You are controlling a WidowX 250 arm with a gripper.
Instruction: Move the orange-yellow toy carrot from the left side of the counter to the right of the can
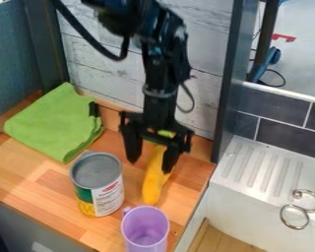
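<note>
The black gripper (pixel 150 160) hangs over the wooden counter with its two fingers spread apart. A long yellow object (pixel 155 179), with a bit of green at its upper end, lies on the counter below and between them; whether they touch it I cannot tell. Left of the gripper's lower end stands a can (pixel 98 184) with a grey top and a white, green and yellow label. A light purple cup (pixel 145 229) with a small handle is upright near the front. The folded green cloth (pixel 55 123) lies at the back left.
A white plank wall (pixel 209 54) rises behind the counter (pixel 48 179), with a dark upright post (pixel 227 83) at its right. Farther right are a white ridged drainboard (pixel 262 170) and metal rings (pixel 294 216). A dark post and teal panel bound the left side.
</note>
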